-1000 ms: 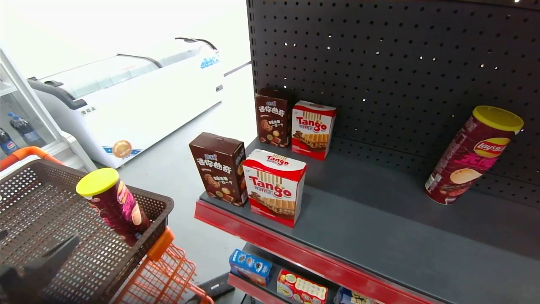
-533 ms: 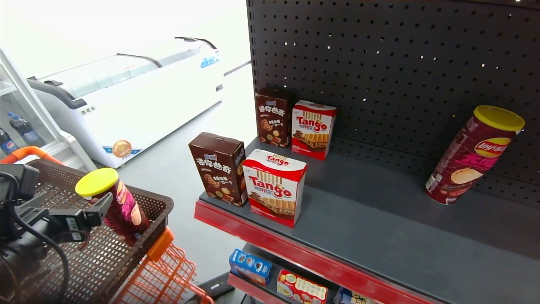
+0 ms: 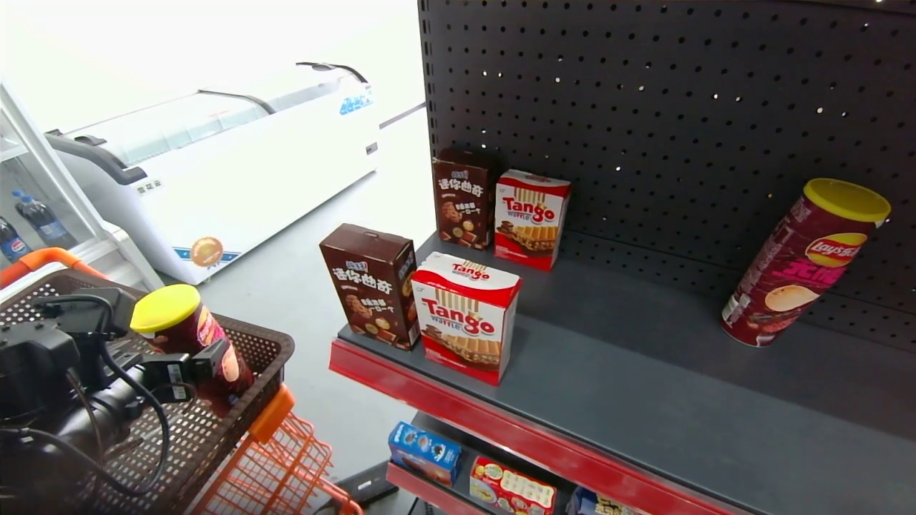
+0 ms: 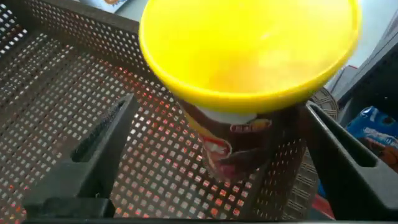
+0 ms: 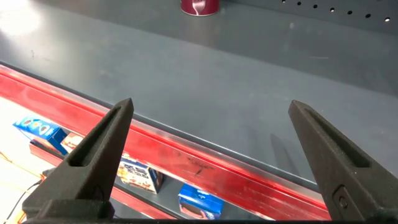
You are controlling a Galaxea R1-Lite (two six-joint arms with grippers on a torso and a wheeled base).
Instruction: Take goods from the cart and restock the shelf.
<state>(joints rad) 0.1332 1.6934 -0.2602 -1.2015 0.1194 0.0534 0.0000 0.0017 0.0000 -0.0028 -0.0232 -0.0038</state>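
From my station I see a long white chest freezer [image 3: 236, 186] with curved sliding glass lids standing on the smooth grey floor [image 3: 293, 286]. Just beside its near end stands a white-framed glass-door cooler [image 3: 50, 172], dark blue-capped bottles [image 3: 44, 223] inside. Strong white light washes out the room behind the freezer.

place: you're in a shop, in a grocery aisle | shelving: dark shelf [image 3: 644, 386] with a pegboard back [image 3: 644, 107] and a red front rail [image 3: 501, 429] | stock: snack boxes [image 3: 466, 315] and a crisp can [image 3: 801, 265] face outward, with packets [image 3: 512, 490] on the tier below | surroundings: glass-lidded chest freezer [image 3: 236, 164], bottled drinks [image 3: 43, 218], orange cart [image 3: 286, 458]
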